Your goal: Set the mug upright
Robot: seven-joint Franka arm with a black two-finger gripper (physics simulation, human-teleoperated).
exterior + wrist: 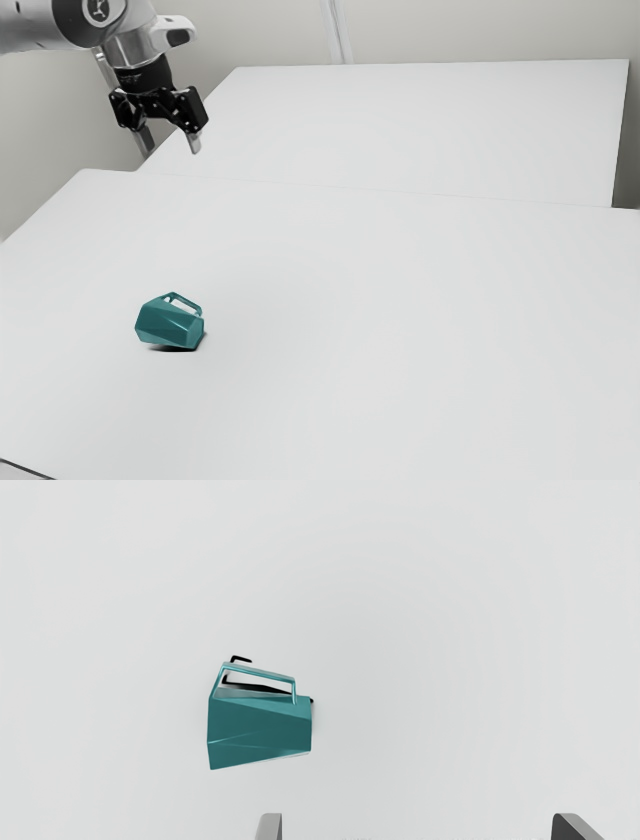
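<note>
High over the table's far left part in the exterior view, the black gripper [171, 147] is open with nothing between its fingers. A teal faceted mug [169, 323] lies on its side on the white table [380, 330], well below the hand and nearer the camera, its handle pointing upward and back. In the wrist view the same mug [260, 730] lies ahead of the open gripper [416, 825], closer to one finger's side, with its handle loop facing away from the fingers. The mug's opening cannot be made out.
Behind the table in the exterior view stands another white surface [420, 125], with a pale wall behind it. A dark thin line [25, 468] crosses the near left corner. Bare tabletop surrounds the mug.
</note>
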